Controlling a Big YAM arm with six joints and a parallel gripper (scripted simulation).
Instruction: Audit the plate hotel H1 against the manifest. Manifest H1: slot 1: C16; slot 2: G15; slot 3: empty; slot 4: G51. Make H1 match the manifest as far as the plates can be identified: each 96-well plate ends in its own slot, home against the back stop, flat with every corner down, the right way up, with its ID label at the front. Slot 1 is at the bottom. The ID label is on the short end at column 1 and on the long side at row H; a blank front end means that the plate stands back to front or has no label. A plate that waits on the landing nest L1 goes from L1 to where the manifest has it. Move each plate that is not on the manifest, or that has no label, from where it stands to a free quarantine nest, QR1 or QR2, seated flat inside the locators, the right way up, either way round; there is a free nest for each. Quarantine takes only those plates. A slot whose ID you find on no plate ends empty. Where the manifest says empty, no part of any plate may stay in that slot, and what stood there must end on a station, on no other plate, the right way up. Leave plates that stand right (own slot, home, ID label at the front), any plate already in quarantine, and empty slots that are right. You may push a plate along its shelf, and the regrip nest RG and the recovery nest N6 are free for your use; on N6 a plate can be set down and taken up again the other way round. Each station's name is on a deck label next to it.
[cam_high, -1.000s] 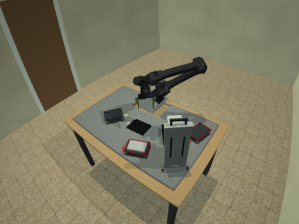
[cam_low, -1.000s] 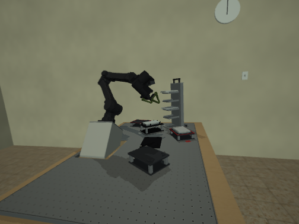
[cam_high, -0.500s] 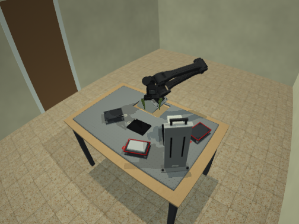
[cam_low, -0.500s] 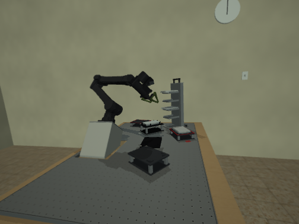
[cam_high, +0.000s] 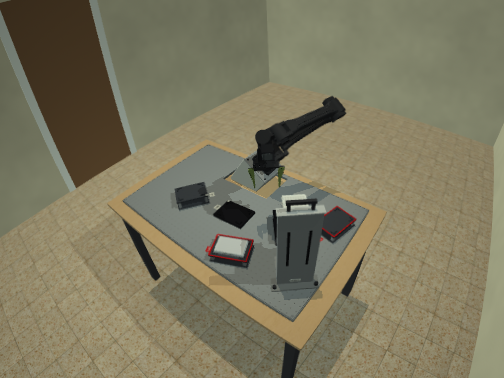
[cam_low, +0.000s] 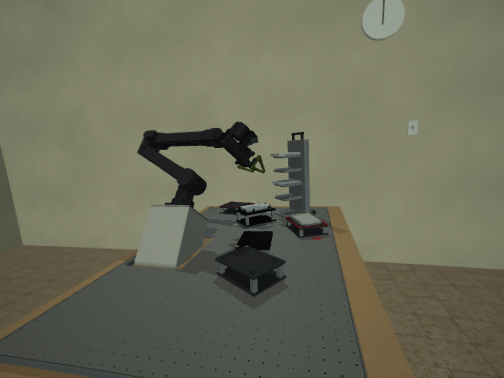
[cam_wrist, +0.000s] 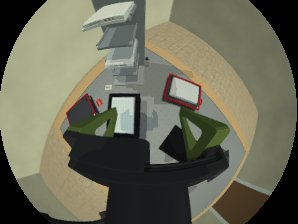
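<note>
The plate hotel H1 (cam_high: 297, 245) (cam_low: 299, 172) stands at the right end of the table. A white plate (cam_wrist: 109, 15) (cam_low: 286, 155) lies in its top slot. What the lower slots hold I cannot tell. Another white plate (cam_high: 294, 199) (cam_low: 255, 208) (cam_wrist: 124, 112) sits on a black nest in front of the hotel. A third white plate (cam_high: 231, 246) (cam_low: 306, 219) (cam_wrist: 184, 90) lies in a red-rimmed nest. My gripper (cam_high: 267, 179) (cam_low: 251, 167) (cam_wrist: 148, 110) is open and empty. It hangs high in the air, facing the hotel's shelves.
A second red-rimmed nest (cam_high: 339, 220) (cam_low: 234, 204) (cam_wrist: 80, 110) is empty. A raised black nest (cam_high: 191, 194) (cam_low: 250, 264) and a flat black square (cam_high: 234, 214) (cam_low: 256, 239) lie mid-table. The arm's white base block (cam_low: 167, 235) stands at the table's far edge.
</note>
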